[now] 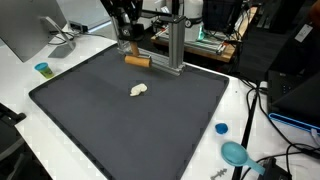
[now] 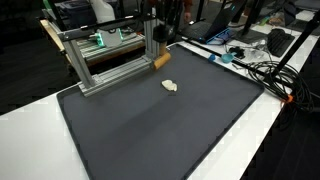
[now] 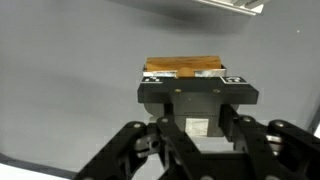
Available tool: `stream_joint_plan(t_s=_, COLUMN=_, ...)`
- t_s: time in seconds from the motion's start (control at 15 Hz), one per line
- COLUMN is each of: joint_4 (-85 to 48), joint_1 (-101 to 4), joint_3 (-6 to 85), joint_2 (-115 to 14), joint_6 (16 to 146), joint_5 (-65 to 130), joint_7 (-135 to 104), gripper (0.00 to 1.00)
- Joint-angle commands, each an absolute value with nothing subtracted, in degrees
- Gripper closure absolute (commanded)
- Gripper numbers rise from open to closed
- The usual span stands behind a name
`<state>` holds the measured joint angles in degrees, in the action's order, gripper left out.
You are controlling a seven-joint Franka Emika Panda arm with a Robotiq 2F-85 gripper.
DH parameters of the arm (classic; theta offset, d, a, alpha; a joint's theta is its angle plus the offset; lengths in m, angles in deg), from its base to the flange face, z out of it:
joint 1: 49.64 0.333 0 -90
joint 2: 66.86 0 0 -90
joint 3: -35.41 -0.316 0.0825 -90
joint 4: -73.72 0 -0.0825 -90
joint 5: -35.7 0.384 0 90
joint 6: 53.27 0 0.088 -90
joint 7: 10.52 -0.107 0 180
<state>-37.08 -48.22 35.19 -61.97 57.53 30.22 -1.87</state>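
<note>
Firstly, at the near side in an exterior view, a white desk (image 1: 235,100) carries a big dark grey mat (image 1: 120,130) that covers almost all of it and lies flat. On the white strip beside the near corner of the mat lies a teal round thing (image 1: 235,153), and a little farther a blue cap (image 1: 221,128). Black cables (image 1: 262,110) run along this edge of the desk.

Near the middle of the mat lies a small pale lump (image 1: 139,89), alone and well apart from the other things.

Farther, at the far edge of the mat, the fingers (image 3: 160,93) are clamped on the handle of a T-shaped wooden tool (image 1: 137,60). In the wrist view the tool's head sits across beyond them, with the grey mat behind it. The tool is held up clear of the mat.

Just beside the tool stands an aluminium frame (image 1: 175,45), and the arm hangs close to its post, so the frame is the nearest obstacle. At the other far corner of the mat a small cup (image 1: 42,69) stands on the desk, near a monitor (image 1: 25,30).

Behind all this is a lab room with dark equipment and more cables.
</note>
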Motion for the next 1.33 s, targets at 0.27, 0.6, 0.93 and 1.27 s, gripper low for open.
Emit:
stream_joint_plan(t_s=0.27, joint_4=-32.33, joint_1=-43.15, joint_3=29.47, joint_2=-59.8, joint_6=51.47, joint_5=20.14, joint_7=5.29, gripper=0.78)
stream_joint_plan(t_s=0.6, joint_4=-35.45, joint_1=-43.61, joint_3=29.77, joint_2=-61.29, joint_6=53.76, joint_5=22.7, joint_7=2.1, gripper=0.78)
stream_joint_plan(t_s=0.93, joint_4=-34.62, joint_1=-42.85, joint_3=28.75, joint_2=-59.98, joint_6=54.63, joint_5=16.27, joint_7=13.95, gripper=0.78)
stream_joint_plan(t_s=1.27, joint_4=-30.84, joint_1=-42.64, joint_3=27.46, joint_2=-55.14, joint_6=53.16, joint_5=15.57, joint_7=26.95, gripper=0.78)
